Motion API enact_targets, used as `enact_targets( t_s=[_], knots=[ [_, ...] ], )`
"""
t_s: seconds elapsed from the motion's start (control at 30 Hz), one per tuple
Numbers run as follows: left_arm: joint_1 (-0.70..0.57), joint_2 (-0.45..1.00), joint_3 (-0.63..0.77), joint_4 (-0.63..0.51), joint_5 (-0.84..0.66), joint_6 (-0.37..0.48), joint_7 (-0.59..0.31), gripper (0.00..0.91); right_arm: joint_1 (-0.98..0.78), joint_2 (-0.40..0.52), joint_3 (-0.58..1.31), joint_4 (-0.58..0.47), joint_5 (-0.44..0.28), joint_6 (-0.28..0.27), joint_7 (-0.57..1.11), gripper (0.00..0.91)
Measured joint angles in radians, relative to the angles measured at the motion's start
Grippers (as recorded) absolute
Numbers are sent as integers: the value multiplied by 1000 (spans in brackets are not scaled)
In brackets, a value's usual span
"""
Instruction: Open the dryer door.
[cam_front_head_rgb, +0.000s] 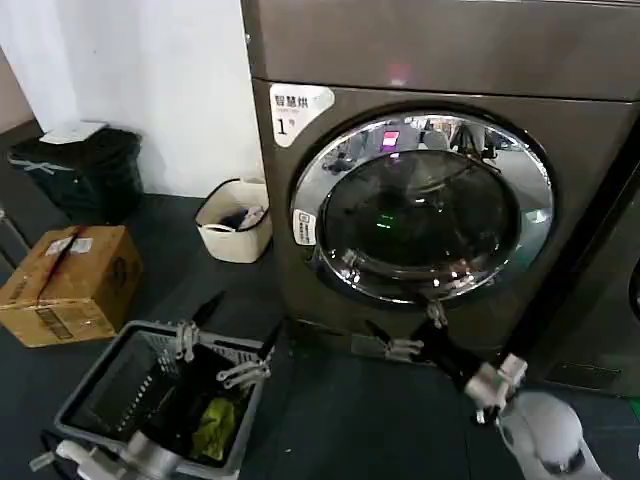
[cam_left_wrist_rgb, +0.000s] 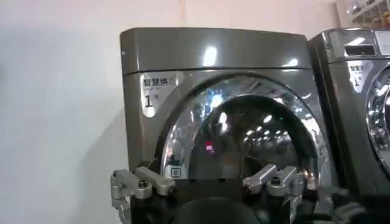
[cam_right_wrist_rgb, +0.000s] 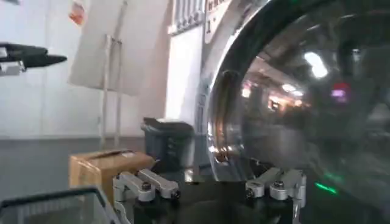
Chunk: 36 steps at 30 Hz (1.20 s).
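Note:
The dryer (cam_front_head_rgb: 400, 60) is a big grey-brown front loader with a white "1" label at its upper left. The dryer door (cam_front_head_rgb: 420, 210), a chrome ring around dark glass, lies flush against the front, shut. My right gripper (cam_front_head_rgb: 398, 312) is open just below the door's bottom rim, fingers pointing up at it. In the right wrist view the dryer door (cam_right_wrist_rgb: 292, 91) looms close beyond the open right gripper (cam_right_wrist_rgb: 210, 185). My left gripper (cam_front_head_rgb: 243, 318) hangs open over a basket, left of the dryer. The left wrist view has the open left gripper (cam_left_wrist_rgb: 210, 185) facing the dryer door (cam_left_wrist_rgb: 244, 140) from farther off.
A grey plastic basket (cam_front_head_rgb: 100, 380) with a yellow-green cloth (cam_front_head_rgb: 213, 425) sits on the floor at the lower left. Behind it are a cardboard box (cam_front_head_rgb: 70, 280), a cream bin (cam_front_head_rgb: 235, 220) and a black bin (cam_front_head_rgb: 80, 170). A darker machine (cam_front_head_rgb: 610, 300) stands to the right.

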Motion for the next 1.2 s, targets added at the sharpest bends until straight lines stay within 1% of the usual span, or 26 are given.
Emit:
enact_targets(
  t_s=[0.3,0.43,0.87,1.2],
  knots=[
    [3,1,-5,4,-5,-5,-1,907,130,32,-83,-110,-38,2,20,907],
    [-2,4,-3,14,7,-10,-1,907,175,43,-112,-147,-43,2,16,907],
    [-15,10,-4,29,1,-10,0,907,287,75,-196,-226,-48,5,-4,907],
    [-10,7,-4,37,1,-15,0,907,337,98,-242,-281,-47,8,-8,907]
  ],
)
